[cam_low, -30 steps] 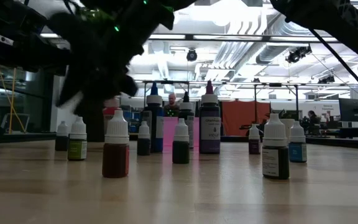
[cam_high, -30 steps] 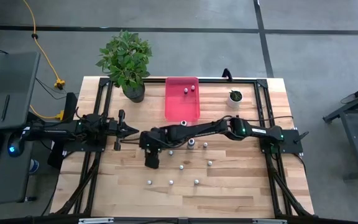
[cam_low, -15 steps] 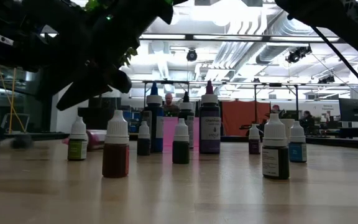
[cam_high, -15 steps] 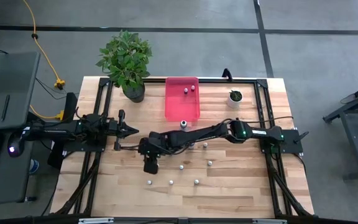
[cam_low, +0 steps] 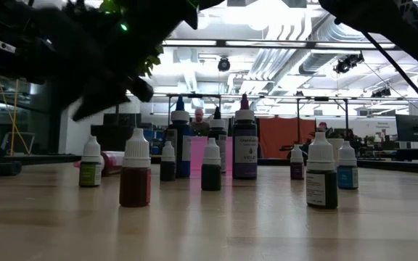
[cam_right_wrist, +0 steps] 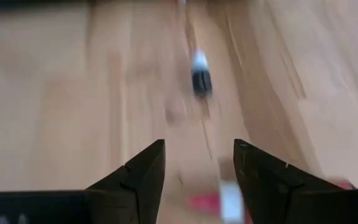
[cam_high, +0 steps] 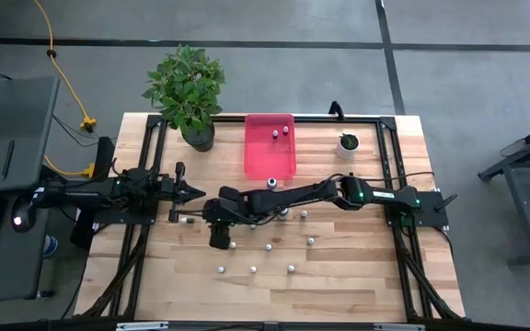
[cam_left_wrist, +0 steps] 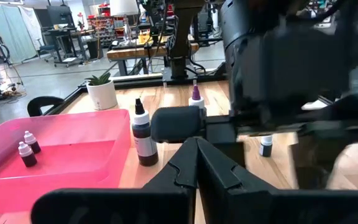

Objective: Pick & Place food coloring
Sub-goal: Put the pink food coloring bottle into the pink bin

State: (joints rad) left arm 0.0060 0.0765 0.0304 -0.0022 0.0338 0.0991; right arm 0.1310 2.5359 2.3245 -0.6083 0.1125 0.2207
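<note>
Over the tabletop (cam_high: 357, 276), the right pincer (cam_right_wrist: 194, 163) (spread, empty) approaches a food coloring bottle (cam_right_wrist: 201, 74); next, descend and pinch. Left pincer (cam_left_wrist: 194, 152) waits, pressed together.

High view: even, diffuse overhead light; the worktop (cam_high: 357, 267) is bright, shadows short and soft, no glare.

Low view: backlit by ceiling fixtures (cam_low: 267, 14) that blow out to white; the arm overhead reads as a smeared silhouette, while the food coloring (cam_low: 135, 168) nearest the lens is sharp.

Left wrist view: well lit, but the large dark mass close to the lens is blurred.

Right wrist view: heavy motion blur throughout; two bottles are probably all that can be made out.
</note>
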